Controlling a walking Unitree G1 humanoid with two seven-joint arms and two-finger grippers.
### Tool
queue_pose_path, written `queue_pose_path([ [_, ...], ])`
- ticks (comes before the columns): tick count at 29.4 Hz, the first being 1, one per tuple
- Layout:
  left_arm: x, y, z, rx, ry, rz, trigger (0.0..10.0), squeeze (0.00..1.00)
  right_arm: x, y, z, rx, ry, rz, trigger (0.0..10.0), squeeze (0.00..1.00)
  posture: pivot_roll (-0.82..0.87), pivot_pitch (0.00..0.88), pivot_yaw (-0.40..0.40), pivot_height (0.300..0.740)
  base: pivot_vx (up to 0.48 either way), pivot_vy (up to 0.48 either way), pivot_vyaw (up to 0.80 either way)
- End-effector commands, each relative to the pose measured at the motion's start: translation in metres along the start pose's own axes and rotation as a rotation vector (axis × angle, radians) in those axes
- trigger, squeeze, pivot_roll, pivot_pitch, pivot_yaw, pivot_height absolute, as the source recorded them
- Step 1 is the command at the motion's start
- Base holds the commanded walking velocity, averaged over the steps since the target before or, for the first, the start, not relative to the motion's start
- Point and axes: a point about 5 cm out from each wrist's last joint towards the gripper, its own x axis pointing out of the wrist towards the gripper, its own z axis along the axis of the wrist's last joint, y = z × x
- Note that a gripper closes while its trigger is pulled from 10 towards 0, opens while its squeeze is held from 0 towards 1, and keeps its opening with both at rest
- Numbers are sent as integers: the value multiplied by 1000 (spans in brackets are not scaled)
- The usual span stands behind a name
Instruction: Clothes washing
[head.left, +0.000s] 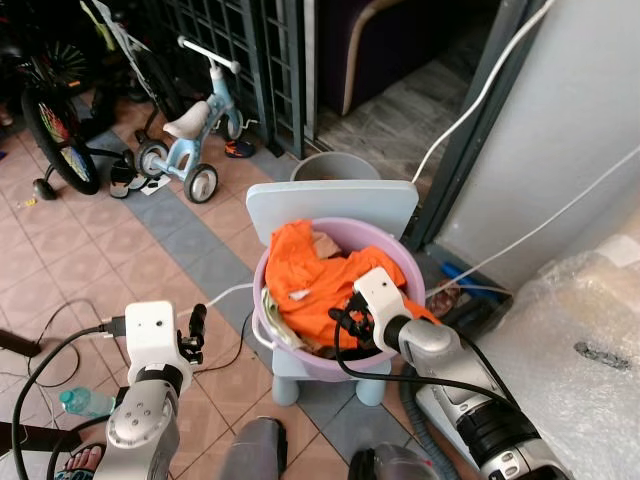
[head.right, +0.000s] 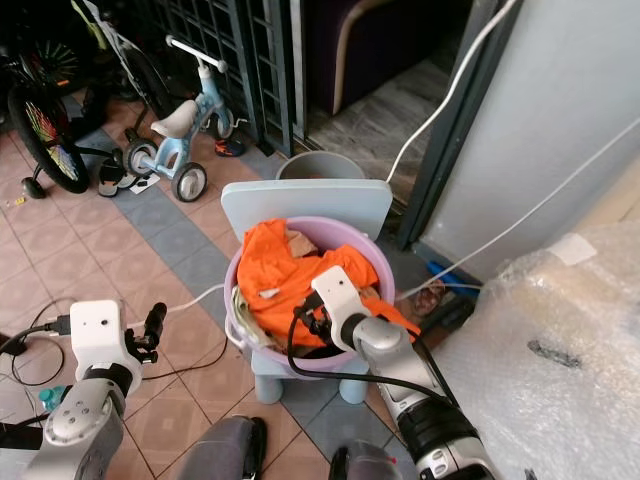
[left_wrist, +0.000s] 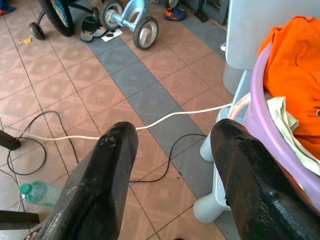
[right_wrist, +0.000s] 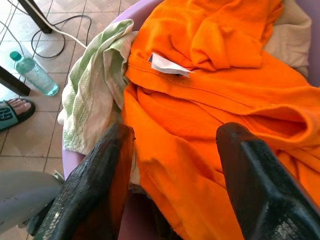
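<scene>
A purple wash basin (head.left: 259, 288) stands on a small light-blue child's chair (head.left: 330, 204). It holds an orange garment (head.left: 310, 275) with a white label (right_wrist: 167, 65), over a pale green cloth (right_wrist: 95, 85) that hangs on the near rim. My right gripper (right_wrist: 175, 132) hovers open just above the orange garment at the basin's near side (head.left: 347, 322), and nothing is between its fingers. My left gripper (head.left: 197, 322) is held up to the left of the basin, over the tiled floor. It is open and empty (left_wrist: 174, 127).
A grey bucket (head.left: 335, 168) sits behind the chair. A child's tricycle (head.left: 195, 130) and a bicycle (head.left: 55, 130) stand at the far left. Cables (left_wrist: 75, 136), a water bottle (head.left: 85, 402) and a person's sandalled foot (right_wrist: 15, 112) are on the floor. Bubble wrap (head.left: 590, 340) lies right.
</scene>
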Motion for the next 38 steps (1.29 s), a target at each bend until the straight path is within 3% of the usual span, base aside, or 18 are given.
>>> queue_pose_path([
  [1,-4,2,1,-2,9,-8,10000,0,6,8,5,-41,-3,35,10000,0,165,217,1,740,0,0,0],
  [5,-5,3,6,8,6,-24,10000,0,10,1,10,-47,-12,-16,10000,0,171,235,5,740,0,0,0],
  [10,-2,0,11,15,13,-30,10000,0,16,-6,10,-157,13,-125,10000,0,161,256,14,740,0,0,0],
  [12,1,-2,16,1,9,-42,10000,0,17,-9,8,-285,24,-177,10000,0,164,265,14,740,0,0,0],
  [13,1,-2,17,-1,9,-44,10000,0,17,-10,7,-303,26,-182,10000,0,164,265,14,740,0,0,0],
  [17,0,-4,16,-15,19,-55,10000,0,15,-9,-16,-257,116,-186,10000,0,160,268,12,740,0,0,0],
  [18,1,-5,16,-19,21,-59,10000,0,14,-9,-22,-236,138,-182,0,0,157,269,11,740,0,0,0],
  [31,6,-10,17,-29,24,-60,10000,0,18,-6,-26,-139,170,-73,0,0,150,260,-9,740,0,0,0],
  [38,5,-5,14,-21,28,-48,10000,0,20,-8,-22,-111,157,-80,0,0,144,250,-14,740,0,0,0],
])
